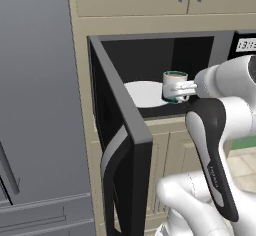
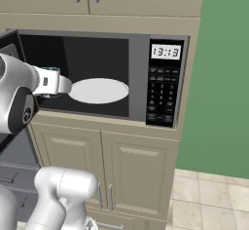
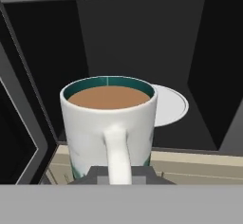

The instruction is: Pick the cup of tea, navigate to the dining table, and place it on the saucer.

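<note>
One white mug, the cup of tea, sits upright in the grip of the robot's gripper at the mouth of an open microwave. Seen from the hand, the cup's handle faces the camera and runs down between the two dark finger tips, which are drawn in narrow around it; brown liquid fills the cup nearly to its teal-lined rim. Whether the cup's base touches the microwave floor or hangs just above it cannot be told.

Behind the cup, deeper in the dark cavity, lies a round white plate, flat on the oven floor. From the left base view the cup stands at the front right edge of that plate, with the gripper reaching in from the right on the white arm. From the right base view the cup shows just its green rim above the hand, left of the plate.

Swung out toward the left, the microwave door stands open, its curved handle visible. On the right of the oven is a control panel with a lit clock. Beige cabinets sit above and below, and a green wall rises to the right over a tiled floor.
</note>
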Controlling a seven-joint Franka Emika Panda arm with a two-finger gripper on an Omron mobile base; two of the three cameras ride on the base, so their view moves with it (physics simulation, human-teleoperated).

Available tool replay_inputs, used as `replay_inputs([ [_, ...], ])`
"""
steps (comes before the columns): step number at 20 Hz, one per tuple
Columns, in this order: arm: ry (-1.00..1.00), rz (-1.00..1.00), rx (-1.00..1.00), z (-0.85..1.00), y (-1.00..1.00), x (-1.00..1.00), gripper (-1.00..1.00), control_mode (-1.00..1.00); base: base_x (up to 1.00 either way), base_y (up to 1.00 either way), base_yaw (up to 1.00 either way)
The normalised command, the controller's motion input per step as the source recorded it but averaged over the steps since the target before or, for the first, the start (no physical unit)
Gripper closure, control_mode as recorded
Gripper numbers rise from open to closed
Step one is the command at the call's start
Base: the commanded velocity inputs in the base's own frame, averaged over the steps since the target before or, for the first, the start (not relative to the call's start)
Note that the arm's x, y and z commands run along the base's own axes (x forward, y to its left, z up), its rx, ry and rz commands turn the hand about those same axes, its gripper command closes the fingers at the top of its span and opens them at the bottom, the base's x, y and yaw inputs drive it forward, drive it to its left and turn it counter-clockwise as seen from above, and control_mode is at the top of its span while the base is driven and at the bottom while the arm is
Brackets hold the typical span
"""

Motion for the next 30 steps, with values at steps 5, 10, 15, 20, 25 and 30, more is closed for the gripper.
replay_inputs([
  [5, 0.00, 0.00, 0.00, 0.00, 0.00, -0.01, 1.00, 1.00, -0.13, 0.00, 0.00],
  [10, 0.00, 0.00, 0.00, 0.00, 0.00, 0.00, 1.00, 1.00, -0.67, -0.21, 0.03],
  [15, 0.00, 0.00, 0.00, 0.00, 0.00, 0.00, 1.00, 1.00, -0.60, -0.33, 0.12],
  [20, 0.00, 0.00, 0.00, 0.00, 0.00, 0.00, 1.00, 1.00, -0.04, -0.77, 0.46],
  [25, 0.00, 0.00, 0.00, 0.00, 0.00, 0.00, 1.00, 1.00, -0.01, -0.74, 0.58],
  [30, 0.00, 0.00, 0.00, 0.00, 0.00, 0.00, 1.00, 1.00, -0.46, -0.33, 0.61],
])
